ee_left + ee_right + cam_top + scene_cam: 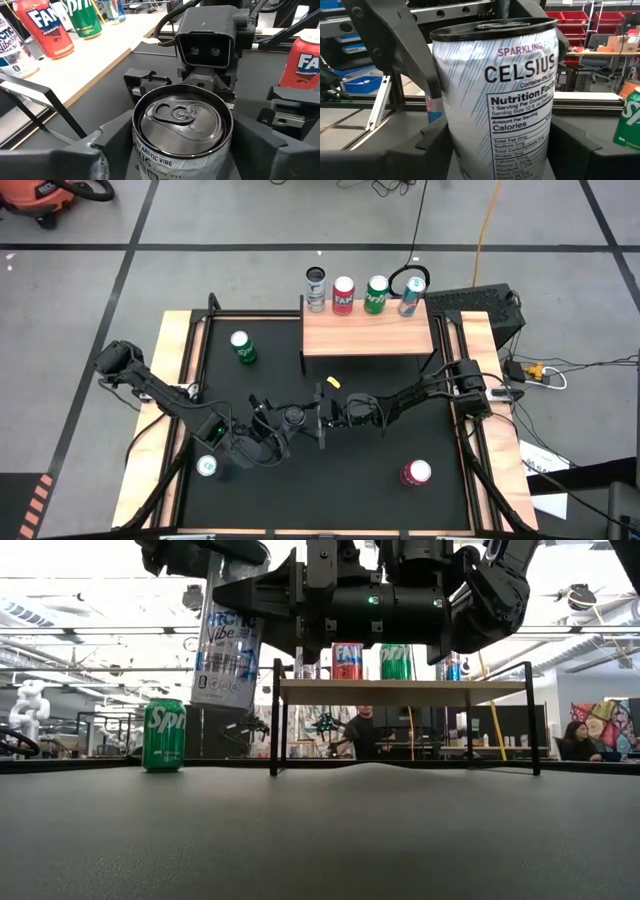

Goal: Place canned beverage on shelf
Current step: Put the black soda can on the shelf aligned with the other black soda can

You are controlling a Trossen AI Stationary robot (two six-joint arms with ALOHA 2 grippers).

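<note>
The white Celsius can [225, 645] hangs well above the table [380, 440], over the middle of it and toward the left edge, caught between the two arms where they meet. The right gripper [322, 418] is open around the can's body, its dark fingers [395, 155] to either side of the label. The left gripper [272, 423] is holding the same can, looking down on its lid. The right one has not yet clamped. That is the main risk. If the left gripper lets go before the right one truly bears the weight, the can would likely drop, dent or roll toward an edge. If both squeeze and either arm pulls away, the can could twist in the grip and end up tilted, which would make a clean upright placement harder. The shelf [368, 335] stands at the far edge of the table. Its rear edge already carries a silver can [317, 288], a red Fanta can [343, 295], a green Sprite can [376, 294] and a blue can [410, 296] in a row. Only the bare strip along the front of the board looks free, so a can set too far back could topple a neighbour off the rear. A low approach might clip the board's front edge or a black leg [275, 720]. Loose cans on the table, a green one [242, 347] near the far left corner and a red one [416, 472] toward the near right corner, lie apart from the likely path.
</note>
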